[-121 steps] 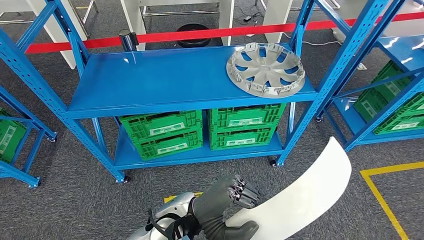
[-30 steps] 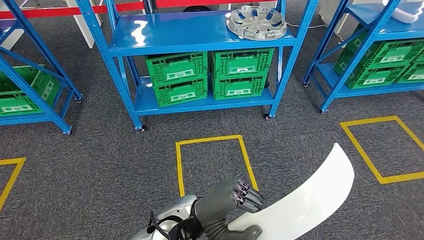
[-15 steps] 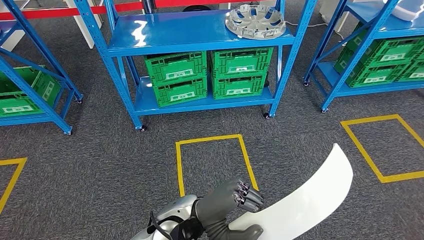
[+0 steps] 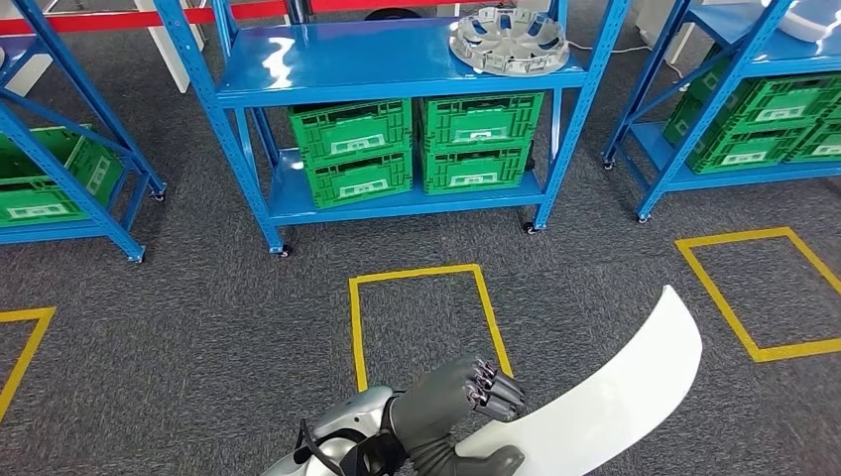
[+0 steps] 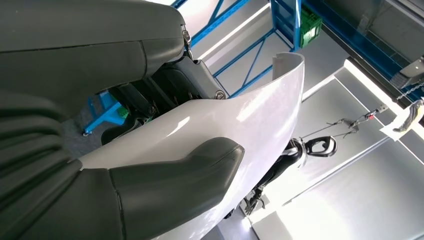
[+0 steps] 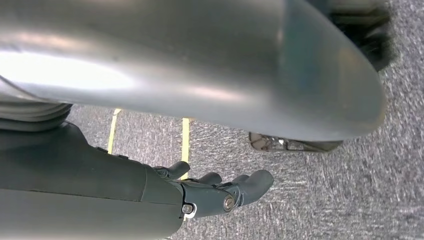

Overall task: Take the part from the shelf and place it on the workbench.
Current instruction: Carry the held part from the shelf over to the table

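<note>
Already off the shelf (image 4: 397,64): long curved white panel (image 4: 605,402) gripped at one end by left robot hand (image 4: 466,397), thumb under, fingers curled over the top. Right robot hand (image 6: 220,192) hangs over the carpet, fingers seemingly loosely apart, holding nothing. Risk: one-ended hold on a long part; free end may swing, clip shelving, or slip from the grip. No worktop visible.

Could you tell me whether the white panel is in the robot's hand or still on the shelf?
In hand: the left hand grips the white panel above the carpet.
</note>
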